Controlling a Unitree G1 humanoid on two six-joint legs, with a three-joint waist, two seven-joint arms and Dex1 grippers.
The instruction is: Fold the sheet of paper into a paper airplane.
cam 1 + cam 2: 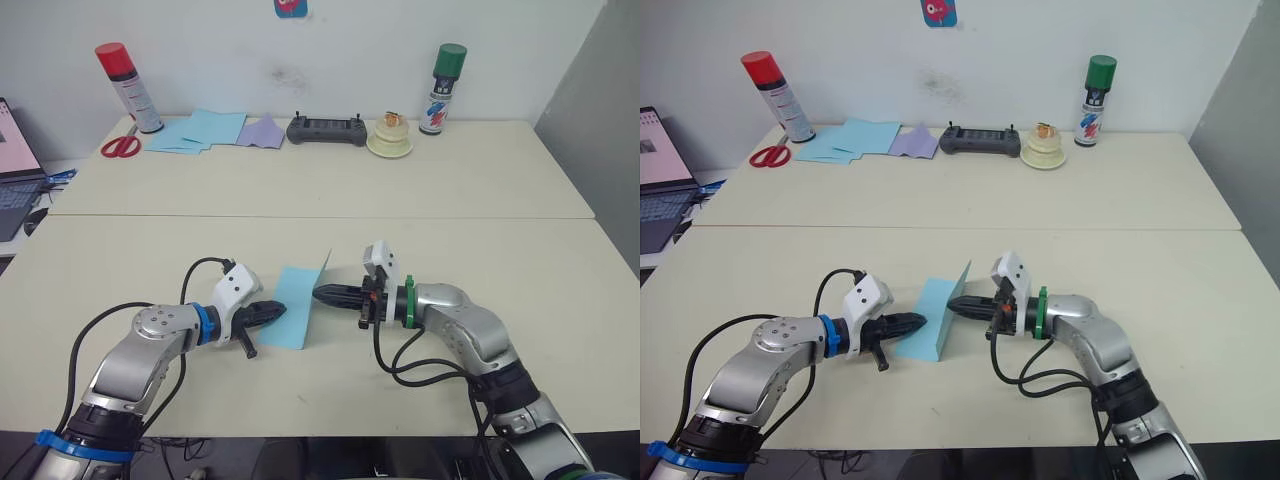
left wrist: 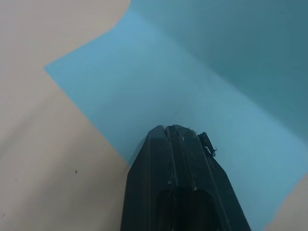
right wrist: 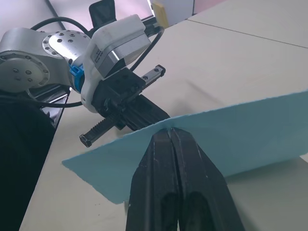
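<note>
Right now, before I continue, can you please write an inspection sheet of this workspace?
Surface: pale table, two tops joined.
Job's things: light blue paper sheet, left half flat, right half raised along a crease.
Clutter: red-capped can, red scissors, blue sheet pile, lavender sheet, black controller, green-capped can.
Grippers: left gripper shut, on flat half; right gripper shut on raised edge.
Cables: black loops beside arms.
Surroundings: laptop, white wall.
</note>
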